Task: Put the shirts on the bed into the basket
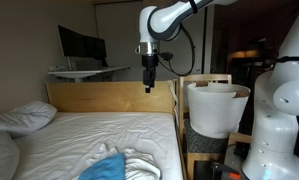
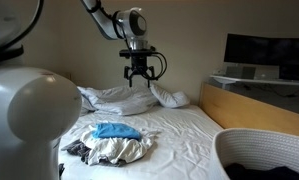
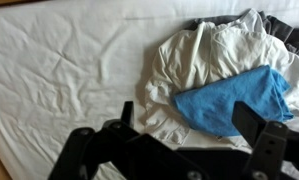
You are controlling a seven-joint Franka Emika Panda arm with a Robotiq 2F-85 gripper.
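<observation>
Bright blue cloth, the blue shirt [image 3: 234,100], lies on top of a crumpled white shirt [image 3: 204,60]. A dark grey shirt [image 3: 289,35] peeks out behind them, mostly covered and cut by the edge of the wrist view. The three form one heap of shirts [image 2: 114,145] on the bed [image 2: 194,135], near its foot end. In an exterior view the heap [image 1: 124,167] is cropped by the bottom edge, so only the blue and white show there. How the garments fold under one another cannot be made out.

The gripper [image 2: 138,84] hangs well above the mattress, towards the headboard [image 1: 109,97], with its fingers spread wide and nothing between them. In the wrist view its dark fingers [image 3: 126,112] frame the heap from below, apart from the cloth.

The white sheet [image 3: 59,70] is wrinkled but bare around the heap, with room on every side, widest towards the headboard. White pillows [image 2: 114,97] are bunched at the head of the bed, well apart from the shirts.

The basket [image 1: 217,105] stands off the bed, just beyond the mattress edge by the headboard's corner; a wooden chair holds it up. In an exterior view only part of its rim [image 2: 259,140] shows, the inside dark. The robot's white body [image 2: 29,110] blocks one side of that view.
</observation>
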